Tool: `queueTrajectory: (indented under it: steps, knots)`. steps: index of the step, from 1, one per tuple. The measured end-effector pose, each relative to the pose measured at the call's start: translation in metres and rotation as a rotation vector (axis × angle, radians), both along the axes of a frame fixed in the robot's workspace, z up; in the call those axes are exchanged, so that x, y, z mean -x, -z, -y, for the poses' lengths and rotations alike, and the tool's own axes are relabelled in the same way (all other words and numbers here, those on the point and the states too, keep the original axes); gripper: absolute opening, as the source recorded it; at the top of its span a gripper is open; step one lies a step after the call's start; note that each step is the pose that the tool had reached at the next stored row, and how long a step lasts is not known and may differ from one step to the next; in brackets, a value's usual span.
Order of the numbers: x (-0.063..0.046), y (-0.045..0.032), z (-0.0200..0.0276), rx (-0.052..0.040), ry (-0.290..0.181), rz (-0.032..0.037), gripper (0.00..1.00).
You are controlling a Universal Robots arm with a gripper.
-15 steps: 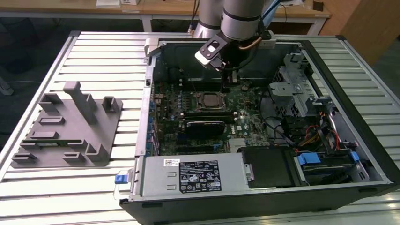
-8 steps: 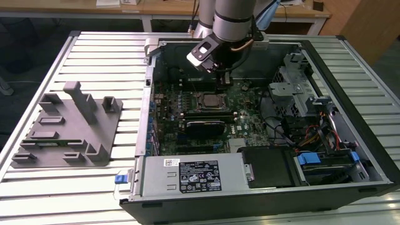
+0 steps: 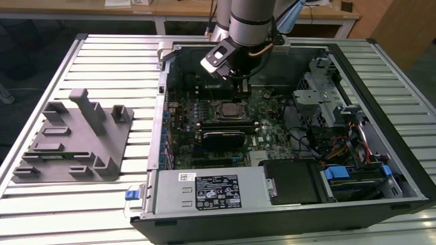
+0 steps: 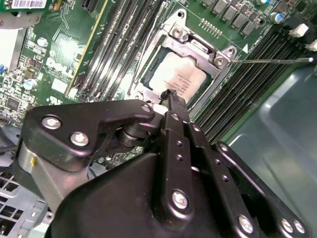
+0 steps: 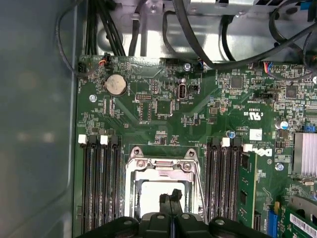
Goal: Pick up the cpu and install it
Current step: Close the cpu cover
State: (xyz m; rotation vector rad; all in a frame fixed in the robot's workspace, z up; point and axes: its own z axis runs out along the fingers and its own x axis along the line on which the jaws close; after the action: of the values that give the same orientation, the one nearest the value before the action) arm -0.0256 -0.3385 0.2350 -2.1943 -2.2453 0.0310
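The case lies open above the cpu [image 5: 151, 196]; low memory slots [image 5: 99, 188] flank it on both sides, cables [image 5: 101, 25] and a drive cage [image 3: 327, 97] crowd beyond

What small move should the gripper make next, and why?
Probably a short, straight lift. The cpu already lies flat inside the socket, and the gripper is shut over its top and holds nothing, so rising would likely clear the chip without shifting it.

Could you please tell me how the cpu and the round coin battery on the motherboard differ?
The cpu is square, larger and silvery-white; the coin battery is round, smaller and grey. The cpu lies in the metal-framed socket; the coin battery sits near the motherboard edge. Both are flat and metallic.
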Motion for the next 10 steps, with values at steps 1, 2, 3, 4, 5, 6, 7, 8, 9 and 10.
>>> queueTrajectory:
  steps: [1,2,3,4,5,6,7,8,9,10]
  knots:
    - [0.0000,0.0000,0.0000,-0.0001,-0.003,0.0001,0.11]
    - [0.0000,0.0000,0.0000,0.0000,-0.010,0.0000,0.11]
    - [0.0000,0.0000,0.0000,0.0000,-0.024,0.0000,0.11]
    - [0.0000,0.0001,0.0000,0.0000,-0.042,0.0000,0.11]
    - [0.0000,0.0001,0.0000,0.0000,-0.061,0.0000,0.11]
    - [0.0000,0.0002,0.0000,0.0000,-0.079,0.0000,0.11]
    - [0.0000,0.0002,0.0000,0.0000,-0.097,0.0000,0.11]
    - [0.0000,0.0003,0.0000,0.0000,-0.115,0.0000,0.11]
    - [0.0000,0.0003,0.0000,0.0000,-0.133,0.0000,0.11]
    - [0.0000,0.0003,0.0000,-0.0001,-0.151,0.0001,0.11]
